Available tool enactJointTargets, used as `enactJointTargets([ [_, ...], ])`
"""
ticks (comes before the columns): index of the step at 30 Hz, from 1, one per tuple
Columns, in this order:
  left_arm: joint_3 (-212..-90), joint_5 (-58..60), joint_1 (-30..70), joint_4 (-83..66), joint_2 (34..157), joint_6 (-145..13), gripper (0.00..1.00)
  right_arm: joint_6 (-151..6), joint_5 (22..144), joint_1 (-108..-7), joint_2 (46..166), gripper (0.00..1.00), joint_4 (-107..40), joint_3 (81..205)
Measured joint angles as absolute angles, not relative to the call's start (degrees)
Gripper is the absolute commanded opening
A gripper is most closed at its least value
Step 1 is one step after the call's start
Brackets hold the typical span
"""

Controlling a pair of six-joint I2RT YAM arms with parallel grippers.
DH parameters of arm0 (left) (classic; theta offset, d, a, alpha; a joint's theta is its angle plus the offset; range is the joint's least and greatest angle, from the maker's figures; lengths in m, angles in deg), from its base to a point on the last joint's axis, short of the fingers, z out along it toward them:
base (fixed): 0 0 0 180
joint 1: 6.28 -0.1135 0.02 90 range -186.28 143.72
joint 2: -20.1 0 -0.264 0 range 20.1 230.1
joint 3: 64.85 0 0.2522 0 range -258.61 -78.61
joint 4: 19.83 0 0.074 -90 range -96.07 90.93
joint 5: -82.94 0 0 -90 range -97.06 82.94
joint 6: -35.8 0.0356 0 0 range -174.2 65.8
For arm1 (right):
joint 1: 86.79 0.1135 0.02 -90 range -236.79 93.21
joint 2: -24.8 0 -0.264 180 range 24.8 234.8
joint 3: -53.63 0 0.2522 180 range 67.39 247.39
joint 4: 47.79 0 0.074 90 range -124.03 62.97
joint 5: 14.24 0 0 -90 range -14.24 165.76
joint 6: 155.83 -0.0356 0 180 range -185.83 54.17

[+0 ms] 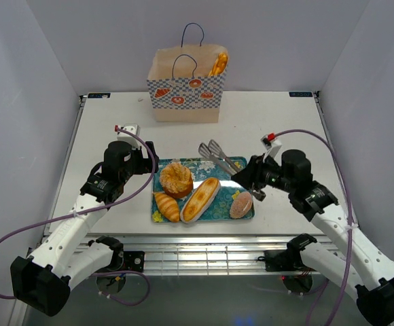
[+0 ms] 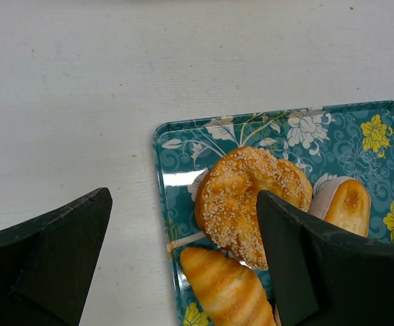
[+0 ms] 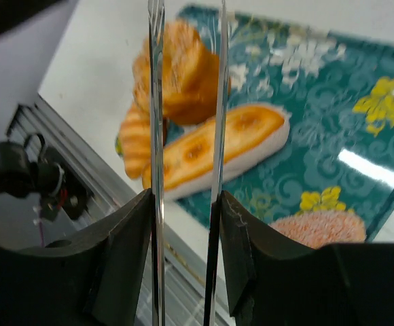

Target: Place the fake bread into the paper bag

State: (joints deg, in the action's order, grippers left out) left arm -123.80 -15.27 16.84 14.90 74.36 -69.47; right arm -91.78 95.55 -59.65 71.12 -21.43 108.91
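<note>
The paper bag stands at the back of the table with one long bread sticking out of its top. On the teal floral tray lie a seeded twisted bun, a croissant, a baguette and a pink-topped bun. My right gripper holds the metal tongs, whose tips point over the tray's back edge. In the right wrist view the gripper holds both tong arms above the baguette. My left gripper is open over the tray's left edge, by the seeded bun and croissant.
White walls close in the table on the left, right and back. The tray sits close to the table's near edge, with metal rails just below it. Purple cables loop from both arms.
</note>
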Motion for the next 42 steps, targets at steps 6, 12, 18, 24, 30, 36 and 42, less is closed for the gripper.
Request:
enactJointTargets([
  [6, -123.80, -15.94, 16.84, 14.92, 74.38, -69.47, 0.98, -91.08, 87.07, -44.48, 72.63, 0.49, -18.26, 102.09],
  [12, -123.80, -16.93, 16.84, 14.92, 74.38, -69.47, 0.98, -91.06, 78.66, -37.49, 74.92, 0.51, -18.22, 102.68],
  [18, -123.80, -17.10, 16.84, 14.92, 74.38, -69.45, 0.98, -91.26, 74.03, -35.72, 76.43, 0.52, -18.98, 105.00],
  [24, -123.80, -17.10, 16.84, 14.92, 74.38, -69.47, 0.98, -92.46, 70.90, -34.51, 77.59, 0.52, -19.24, 105.50],
  [30, -123.80, -17.08, 16.84, 14.92, 74.38, -69.47, 0.98, -92.42, 70.40, -34.43, 81.39, 0.53, -20.84, 107.05],
  [36, -123.80, -17.08, 16.84, 14.92, 74.45, -69.47, 0.98, -92.46, 70.64, -33.51, 85.33, 0.53, -24.03, 107.80],
  [42, -123.80, -17.06, 16.84, 14.92, 74.86, -69.47, 0.98, -93.18, 70.55, -33.12, 86.03, 0.52, -26.13, 107.80],
])
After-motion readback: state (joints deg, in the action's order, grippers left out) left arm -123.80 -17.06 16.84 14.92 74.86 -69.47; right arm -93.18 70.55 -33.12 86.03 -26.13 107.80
